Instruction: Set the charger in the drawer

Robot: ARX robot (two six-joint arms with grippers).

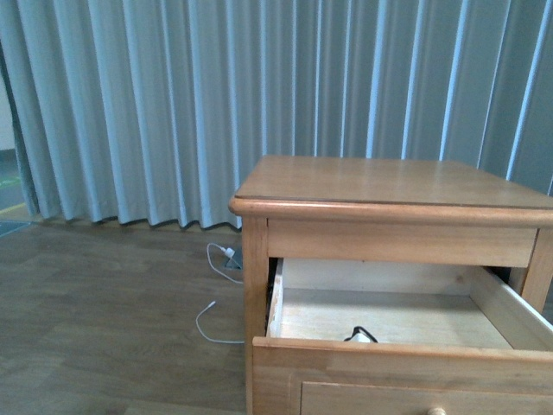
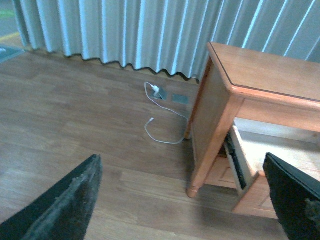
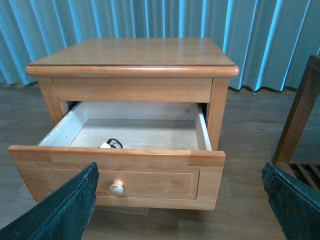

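The drawer [image 3: 145, 172] of the honey-coloured nightstand [image 1: 389, 186] stands pulled open, with a pale inside and a round knob [image 3: 116, 187]. The charger [image 3: 107, 145], a small white block with a black cord, lies inside near the drawer's front wall; it also shows in the front view [image 1: 361, 335]. My right gripper [image 3: 182, 200] is open and empty, in front of the drawer's panel. My left gripper [image 2: 185, 200] is open and empty, above the floor beside the nightstand's left side. The drawer shows in the left wrist view [image 2: 245, 160] as well.
A long thin white cable [image 1: 212, 316] with a white plug [image 1: 229, 253] lies on the wooden floor [image 1: 104, 320] left of the nightstand, also in the left wrist view [image 2: 162, 135]. Pale curtains [image 1: 173, 104] hang behind. A dark wooden frame [image 3: 300, 120] stands to the nightstand's right.
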